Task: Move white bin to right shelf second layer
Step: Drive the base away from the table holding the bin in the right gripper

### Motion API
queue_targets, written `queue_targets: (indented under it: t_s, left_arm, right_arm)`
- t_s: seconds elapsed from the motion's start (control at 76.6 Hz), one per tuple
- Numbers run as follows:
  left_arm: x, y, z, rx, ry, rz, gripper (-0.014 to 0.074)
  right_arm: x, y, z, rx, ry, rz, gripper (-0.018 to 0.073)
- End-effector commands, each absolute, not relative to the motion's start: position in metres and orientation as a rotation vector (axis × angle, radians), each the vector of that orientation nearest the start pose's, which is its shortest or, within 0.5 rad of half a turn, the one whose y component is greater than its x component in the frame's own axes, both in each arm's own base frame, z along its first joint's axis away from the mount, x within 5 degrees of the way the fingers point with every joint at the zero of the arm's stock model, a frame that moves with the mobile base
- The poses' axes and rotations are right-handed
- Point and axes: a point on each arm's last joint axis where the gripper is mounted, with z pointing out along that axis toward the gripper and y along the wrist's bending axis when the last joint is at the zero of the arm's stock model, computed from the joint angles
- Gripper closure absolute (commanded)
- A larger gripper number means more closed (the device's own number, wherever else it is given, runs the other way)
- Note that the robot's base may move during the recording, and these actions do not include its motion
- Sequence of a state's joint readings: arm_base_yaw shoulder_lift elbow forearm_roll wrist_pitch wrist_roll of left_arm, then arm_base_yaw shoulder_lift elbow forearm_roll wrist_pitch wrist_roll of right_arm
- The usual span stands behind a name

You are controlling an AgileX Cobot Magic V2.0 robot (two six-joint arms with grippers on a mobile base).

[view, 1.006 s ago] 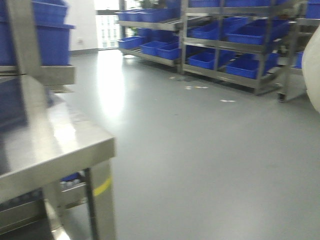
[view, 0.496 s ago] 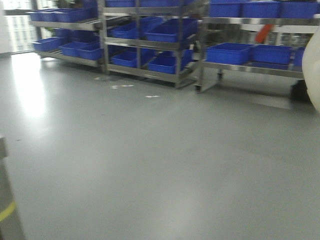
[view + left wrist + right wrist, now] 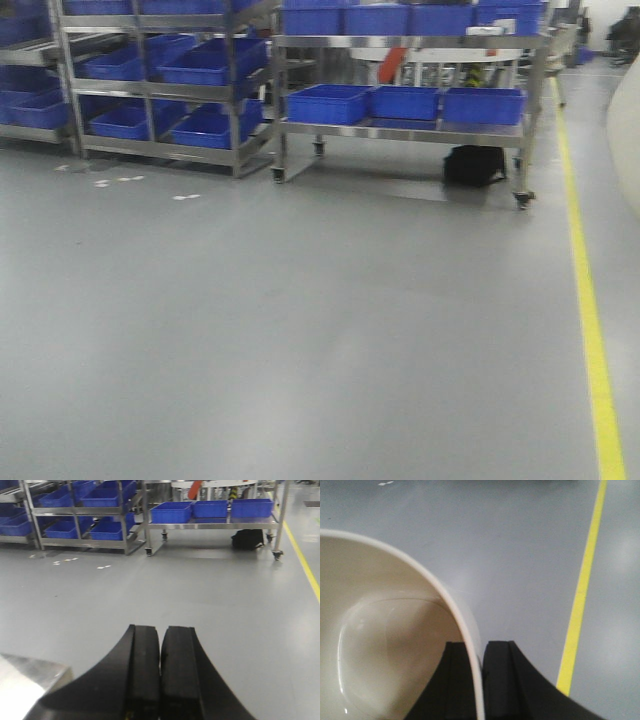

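Note:
The white bin (image 3: 385, 645) is a glossy cream tub that fills the left of the right wrist view, held above the grey floor. My right gripper (image 3: 480, 645) is shut on its rim, with one finger inside the wall and the other outside. In the front view only a pale curved sliver of the white bin (image 3: 628, 130) shows at the right edge. My left gripper (image 3: 161, 627) is shut with nothing between its black fingers, hanging over the floor. The right shelf second layer is out of view.
Steel racks with blue crates (image 3: 160, 90) stand at the far left. A wheeled steel cart (image 3: 400, 128) with blue crates is straight ahead, a black bag (image 3: 474, 165) under it. A yellow floor line (image 3: 585, 290) runs along the right. A steel table corner (image 3: 25, 675) is near the left gripper.
The view has swung to the right: the steel table left the frame, the racks slid left, and the cart and yellow line came in. The bin stays at the right edge.

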State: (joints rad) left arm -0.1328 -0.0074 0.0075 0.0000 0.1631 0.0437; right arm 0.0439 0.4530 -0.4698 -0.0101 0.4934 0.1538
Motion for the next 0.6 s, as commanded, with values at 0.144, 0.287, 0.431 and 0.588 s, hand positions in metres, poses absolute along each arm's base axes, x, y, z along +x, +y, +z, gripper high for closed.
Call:
queue_targets:
  t_s: [0.144,0.287,0.431,0.588]
  left_arm:
    - [0.0561,-0.0077,0.1923,0.138,1.578,-0.076,0.0512]
    - [0.0561,-0.0077,0.1923,0.138,1.578,-0.076,0.0512]
    - [0.0561,-0.0077,0.1923,0.138,1.578,-0.076,0.0512]
    - [0.0561,-0.0077,0.1923,0.138,1.578,-0.076,0.0512]
  right_arm:
    - [0.0963,0.0030,0.3132,0.095,1.835,0.115,0.0531]
    - [0.0963,0.0030,0.3132,0.095,1.835,0.115,0.0531]
    - [0.0963,0.0030,0.3132,0.095,1.835,0.115,0.0531]
    - [0.0963,0.0030,0.3132,0.095,1.835,0.115,0.0531]
